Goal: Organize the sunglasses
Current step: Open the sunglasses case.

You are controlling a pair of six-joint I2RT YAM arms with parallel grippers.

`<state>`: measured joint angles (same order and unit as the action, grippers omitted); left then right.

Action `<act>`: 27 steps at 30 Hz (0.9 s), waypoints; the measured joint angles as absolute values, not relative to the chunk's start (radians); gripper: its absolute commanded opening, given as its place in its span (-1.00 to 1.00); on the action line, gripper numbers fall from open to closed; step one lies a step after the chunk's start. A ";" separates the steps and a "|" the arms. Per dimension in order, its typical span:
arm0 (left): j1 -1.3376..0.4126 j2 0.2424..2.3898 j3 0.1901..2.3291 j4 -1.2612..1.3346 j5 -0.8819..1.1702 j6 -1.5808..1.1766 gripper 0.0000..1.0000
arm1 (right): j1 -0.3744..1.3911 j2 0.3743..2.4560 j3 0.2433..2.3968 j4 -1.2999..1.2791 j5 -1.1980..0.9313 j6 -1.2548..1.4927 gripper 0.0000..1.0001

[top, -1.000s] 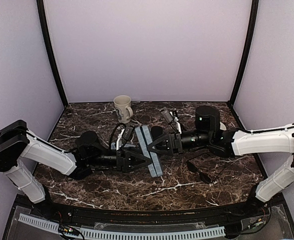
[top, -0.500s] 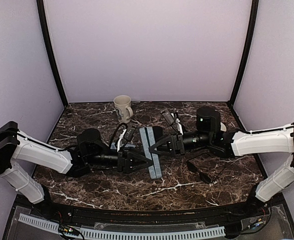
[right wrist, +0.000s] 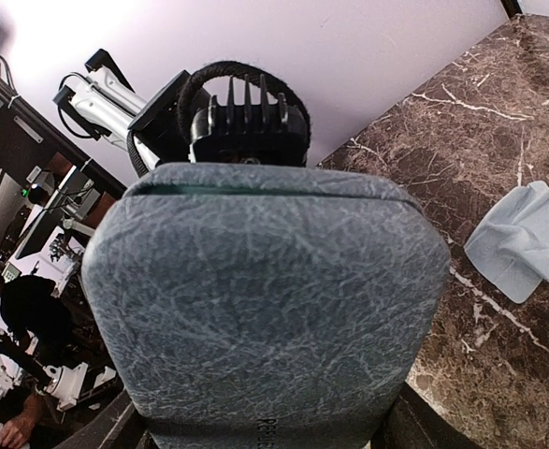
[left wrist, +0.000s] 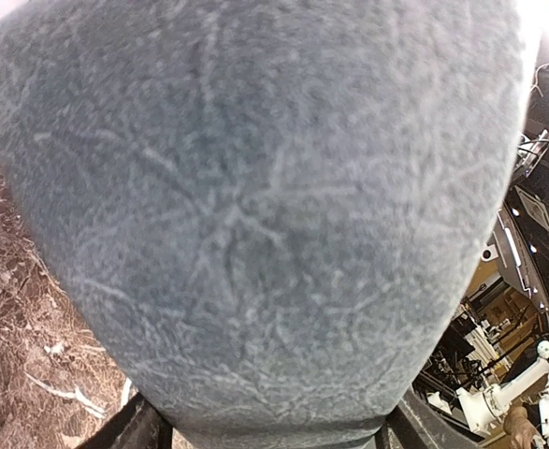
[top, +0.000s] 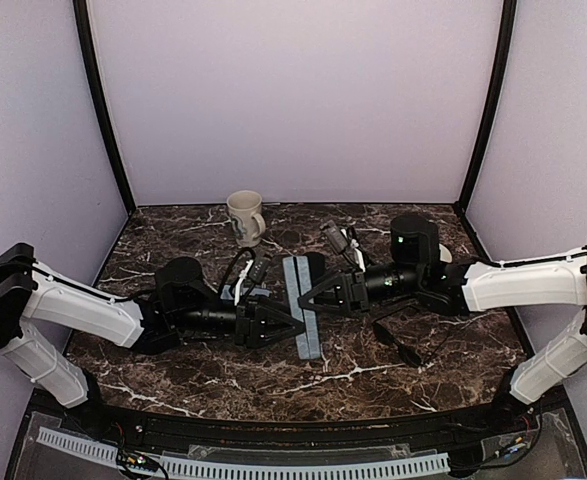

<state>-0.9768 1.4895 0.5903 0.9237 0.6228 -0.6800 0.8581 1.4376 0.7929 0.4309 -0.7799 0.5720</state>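
Opening step: the left gripper (top: 289,325) and right gripper (top: 309,297) each clamp the grey-blue case (top: 308,338) between wide-spread jaws; next, prise it apart.

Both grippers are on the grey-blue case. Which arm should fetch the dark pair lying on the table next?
Right, probably. The sunglasses lie just near of the right gripper and its forearm; the left gripper would have to cross the grey-blue case.
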 measured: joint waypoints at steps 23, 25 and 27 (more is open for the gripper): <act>-0.972 1.487 0.575 0.924 0.585 -0.669 -1.00 | 0.807 1.420 0.748 0.427 -0.809 0.559 0.57; -0.970 1.486 0.570 0.924 0.578 -0.670 -1.00 | 0.796 1.419 0.741 0.417 -0.809 0.558 0.57; -0.968 1.486 0.568 0.924 0.577 -0.673 -1.00 | 0.791 1.419 0.741 0.413 -0.808 0.558 0.57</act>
